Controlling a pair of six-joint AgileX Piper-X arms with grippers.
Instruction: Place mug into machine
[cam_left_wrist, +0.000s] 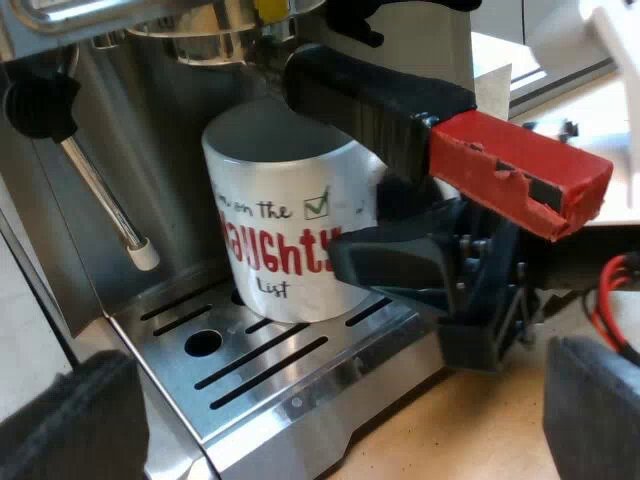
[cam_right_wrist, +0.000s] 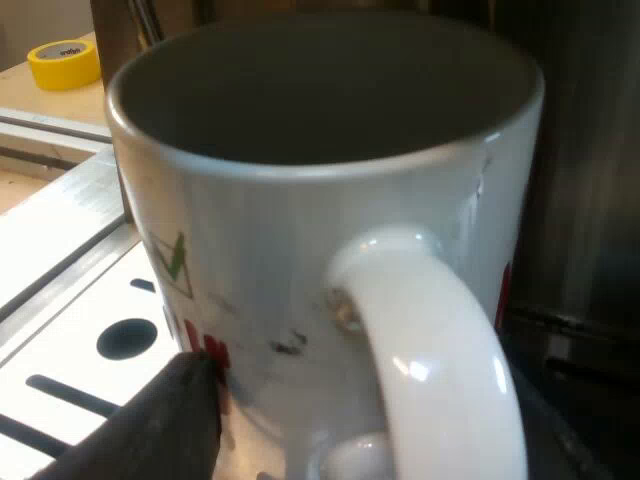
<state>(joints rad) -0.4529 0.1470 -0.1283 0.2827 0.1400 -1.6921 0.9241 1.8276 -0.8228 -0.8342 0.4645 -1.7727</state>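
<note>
White mug (cam_left_wrist: 275, 230) with red lettering sitting upright on slotted drip tray (cam_left_wrist: 300, 372) of espresso machine (cam_left_wrist: 165, 140), under locked-in holder (cam_left_wrist: 215, 42). Holder's dark handle (cam_left_wrist: 375, 100) with red end (cam_left_wrist: 520, 165) jutting out over mug's rim. Right gripper (cam_left_wrist: 385, 262) reaching in level at mug's handle side, touching printed wall; cannot tell whether clamped. Left gripper (cam_left_wrist: 340, 405) hovering at machine's front, angled down toward tray, fingers (cam_left_wrist: 85, 420) spread wide, holding nothing. Steam wand (cam_left_wrist: 100, 200) hanging beside mug.

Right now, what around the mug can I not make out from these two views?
Left wrist view: handle of the mug and end of its red print, behind the right pincer.
Right wrist view: the mug's foot on the drip tray, cut off by the edge.
Right wrist view: the mug's inside bottom, too dark to tell.
</note>
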